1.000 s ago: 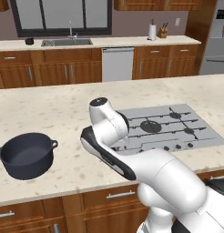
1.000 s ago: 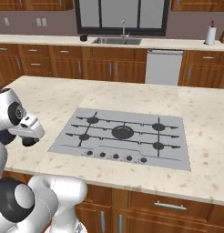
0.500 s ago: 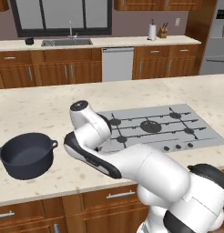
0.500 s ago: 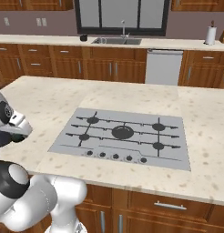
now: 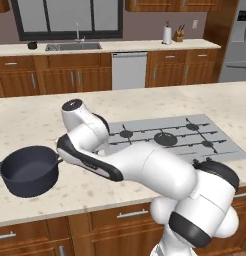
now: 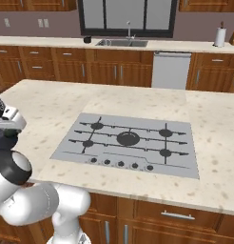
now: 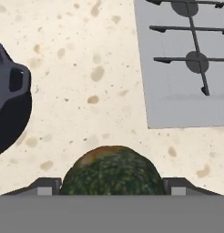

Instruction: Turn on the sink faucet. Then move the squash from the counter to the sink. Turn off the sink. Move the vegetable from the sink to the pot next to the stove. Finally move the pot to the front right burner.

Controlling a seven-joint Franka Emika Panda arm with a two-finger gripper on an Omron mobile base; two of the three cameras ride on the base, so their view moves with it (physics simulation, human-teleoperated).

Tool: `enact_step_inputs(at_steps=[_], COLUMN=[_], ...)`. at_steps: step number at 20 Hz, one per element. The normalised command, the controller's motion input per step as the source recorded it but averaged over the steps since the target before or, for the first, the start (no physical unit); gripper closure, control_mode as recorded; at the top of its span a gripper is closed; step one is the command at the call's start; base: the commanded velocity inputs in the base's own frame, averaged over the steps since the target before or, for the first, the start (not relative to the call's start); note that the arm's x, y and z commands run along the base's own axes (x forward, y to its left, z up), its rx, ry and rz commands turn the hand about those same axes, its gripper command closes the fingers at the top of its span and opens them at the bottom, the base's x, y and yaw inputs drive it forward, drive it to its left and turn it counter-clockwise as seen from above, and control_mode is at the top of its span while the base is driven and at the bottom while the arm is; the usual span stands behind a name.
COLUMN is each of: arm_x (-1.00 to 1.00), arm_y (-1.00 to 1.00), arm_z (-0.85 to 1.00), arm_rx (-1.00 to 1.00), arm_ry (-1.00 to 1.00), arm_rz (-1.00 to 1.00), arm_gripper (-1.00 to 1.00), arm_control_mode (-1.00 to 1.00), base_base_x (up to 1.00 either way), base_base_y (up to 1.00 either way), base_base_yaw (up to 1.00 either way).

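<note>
The squash (image 7: 111, 170), a mottled dark green ball with an orange patch, fills the gap between my gripper's (image 7: 111, 186) fingertips (image 7: 46, 186) in the hand view, and the gripper is shut on it. It hangs over the beige counter (image 7: 86, 91), between the dark pot (image 7: 7, 113) on the left and the stove (image 7: 186, 68) on the right. The pot (image 5: 29, 170) stands empty on the island left of the stove (image 5: 170, 137). My arm bends over the counter beside the pot. The sink (image 5: 72, 47) and its faucet (image 5: 78, 34) lie on the far back counter.
A small dark object (image 5: 32, 45) sits left of the sink. A paper towel roll (image 5: 167, 35) and a knife block (image 5: 180, 35) stand at the back right. A white dishwasher (image 5: 129, 70) sits under that counter. A fridge (image 5: 237, 40) is far right.
My arm has swung left across the island, from beside the stove toward the pot. The pot and stove have stayed put.
</note>
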Motion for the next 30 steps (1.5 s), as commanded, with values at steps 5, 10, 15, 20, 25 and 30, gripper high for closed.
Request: enact_step_inputs(at_steps=[5, 10, 15, 20, 25, 30], arm_x=[0.12, 0.08, 0.10, 0.14, 0.26, 0.27], arm_y=[0.42, 0.50, 0.53, 0.50, 0.45, 0.30], arm_z=[0.01, 0.00, 0.05, 0.00, -0.01, -0.10], arm_rx=[0.00, 0.00, 0.00, 0.00, 0.00, 0.00], arm_ry=[0.03, 0.02, 0.04, 0.02, 0.01, 0.02], arm_rz=[0.12, 0.08, 0.04, 0.04, 0.02, 0.00], arm_gripper=[1.00, 1.00, 1.00, 1.00, 1.00, 1.00], arm_control_mode=[-1.00, -1.00, -1.00, -1.00, -1.00, -1.00], base_base_x=[0.00, 0.00, 0.00, 0.00, 0.00, 0.00], base_base_y=[0.00, 0.00, 0.00, 0.00, 0.00, 0.00], base_base_yaw=[0.00, 0.00, 0.00, 0.00, 0.00, 0.00])
